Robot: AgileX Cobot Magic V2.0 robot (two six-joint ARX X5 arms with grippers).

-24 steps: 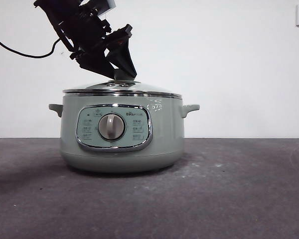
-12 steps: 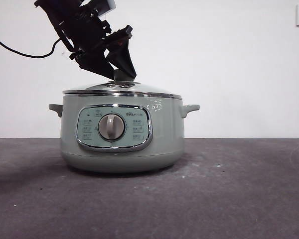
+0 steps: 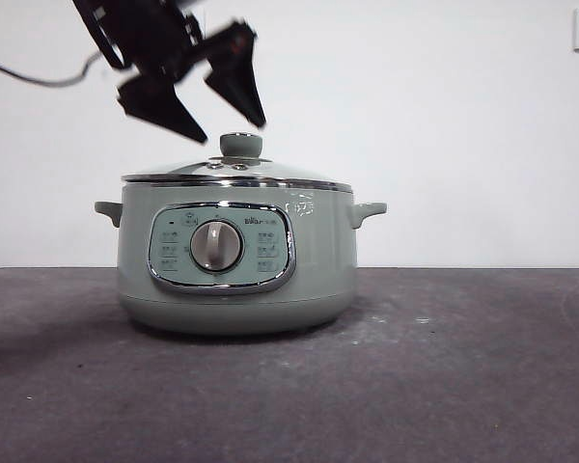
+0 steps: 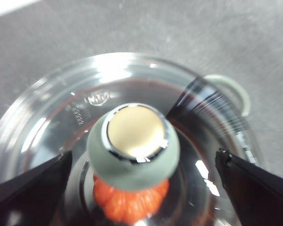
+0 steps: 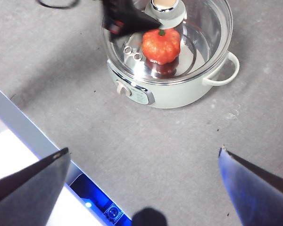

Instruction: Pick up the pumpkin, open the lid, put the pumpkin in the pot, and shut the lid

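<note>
Overhead, left end effector [image 3: 217,121] above lid [image 3: 236,172]

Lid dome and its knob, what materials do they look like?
Domed clear lid: likely glass, since the glossy orange ribbed pumpkin shows through it, with sharp glare. Round sage-green knob: probably matte plastic, capped by a shiny pale metallic-looking disc.

Black angular hand [image 3: 217,118] with pointed fingers, trailing a black cable [image 3: 39,77].

My lid's knob [image 4: 133,146] hides most of the pumpkin [image 4: 130,205] (only its lower ribs show), and the front view hides it wholly behind the pot [image 3: 234,265]. My left gripper [image 3: 215,118] blurs there.
</note>
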